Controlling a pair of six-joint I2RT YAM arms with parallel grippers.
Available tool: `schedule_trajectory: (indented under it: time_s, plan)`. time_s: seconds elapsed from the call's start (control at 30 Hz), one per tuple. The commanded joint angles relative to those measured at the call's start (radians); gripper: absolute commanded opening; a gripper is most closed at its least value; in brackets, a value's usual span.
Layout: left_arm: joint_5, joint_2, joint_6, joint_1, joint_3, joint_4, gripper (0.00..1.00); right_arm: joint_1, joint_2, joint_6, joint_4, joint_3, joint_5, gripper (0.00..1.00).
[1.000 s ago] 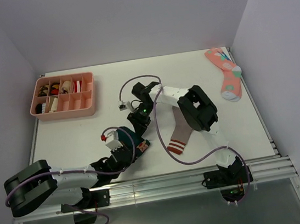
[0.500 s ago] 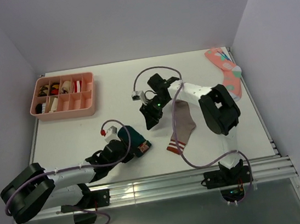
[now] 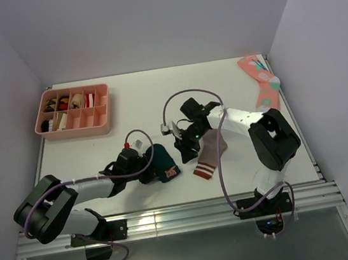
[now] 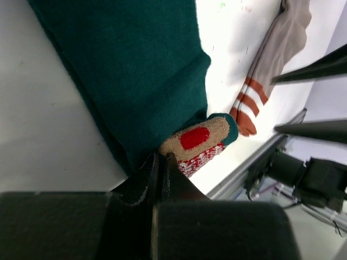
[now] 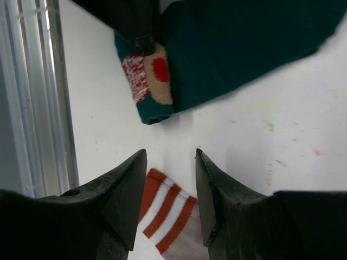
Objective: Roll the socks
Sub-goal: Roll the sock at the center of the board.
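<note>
The dark green sock lies folded near the table's front, with its bear motif at the near end. It also shows in the right wrist view. My left gripper lies low at the sock's left edge. Its jaws are pressed together on the sock's edge beside the motif. The taupe-brown sock lies flat to the right, with its red-and-white cuff toward the front. My right gripper is open between the two socks. Its tips hover just past the cuff, holding nothing.
A pink compartment tray with small items stands at the back left. A coral-pink spotted sock lies at the back right by the wall. An aluminium rail runs along the table's front edge.
My left gripper has slid to the right, and the green sock has shifted slightly with it. My right gripper has moved right and toward the front, from beside the green sock to the striped cuff.
</note>
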Motion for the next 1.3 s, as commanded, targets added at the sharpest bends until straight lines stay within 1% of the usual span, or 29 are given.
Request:
schedule_trajectory:
  time_s: [0.0, 0.1, 0.2, 0.4, 0.53, 0.67, 0.7, 0.8, 1.07, 1.27]
  plan:
    - [0.093, 0.056, 0.088, 0.019, -0.043, -0.25, 0.0, 0.05, -0.096, -0.074, 0.045, -0.042, 0.014, 0.5]
    - [0.128, 0.054, 0.106, 0.039, -0.036, -0.279, 0.0, 0.102, -0.122, -0.095, 0.044, -0.05, 0.086, 0.5]
    - [0.154, 0.076, 0.127, 0.05, -0.02, -0.305, 0.0, 0.154, -0.165, -0.093, 0.117, -0.113, 0.143, 0.5]
    - [0.191, 0.08, 0.135, 0.062, -0.046, -0.31, 0.0, 0.272, -0.207, -0.069, 0.225, -0.208, 0.197, 0.5]
    - [0.209, 0.083, 0.143, 0.074, -0.074, -0.31, 0.0, 0.344, -0.208, -0.055, 0.24, -0.207, 0.217, 0.49]
    - [0.219, 0.085, 0.149, 0.099, -0.072, -0.31, 0.0, 0.373, -0.205, -0.032, 0.294, -0.226, 0.221, 0.47]
    - [0.217, 0.091, 0.149, 0.099, -0.069, -0.341, 0.0, 0.381, -0.205, -0.028, 0.32, -0.234, 0.226, 0.47]
    - [0.22, 0.099, 0.157, 0.108, -0.054, -0.348, 0.0, 0.404, -0.202, -0.017, 0.364, -0.266, 0.237, 0.46]
    - [0.222, 0.091, 0.163, 0.137, -0.042, -0.36, 0.0, 0.418, -0.169, 0.014, 0.394, -0.285, 0.241, 0.45]
    - [0.214, 0.073, 0.164, 0.156, -0.025, -0.38, 0.0, 0.421, -0.123, 0.048, 0.417, -0.268, 0.248, 0.45]
